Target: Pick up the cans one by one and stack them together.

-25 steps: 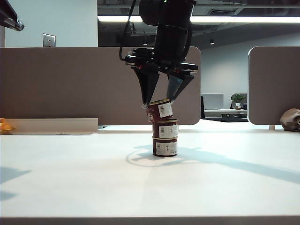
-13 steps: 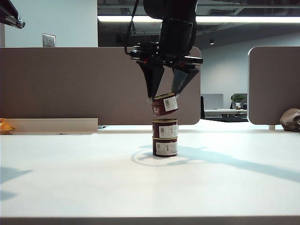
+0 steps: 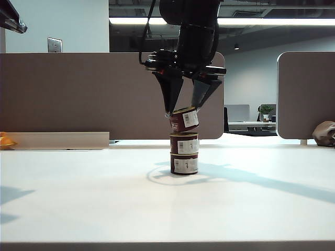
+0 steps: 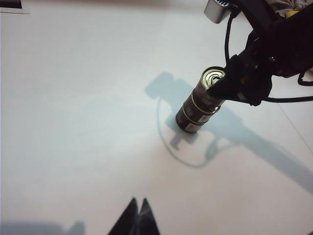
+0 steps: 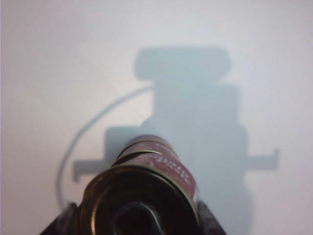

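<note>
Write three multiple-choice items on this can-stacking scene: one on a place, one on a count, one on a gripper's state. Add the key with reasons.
1. Where is the top can?
A. flat on the table
B. tilted in the right gripper, just above the two stacked cans
C. in the left gripper

2. How many cans are in view?
A. two
B. three
C. four

3. How is the left gripper?
A. shut on nothing
B. wide open
C. shut on a can

Key: 1 B, the exterior view shows it slanted between the fingers over the stack. 2 B, two stacked plus one held. 3 A, its fingertips meet over the bare table, away from the stack.
</note>
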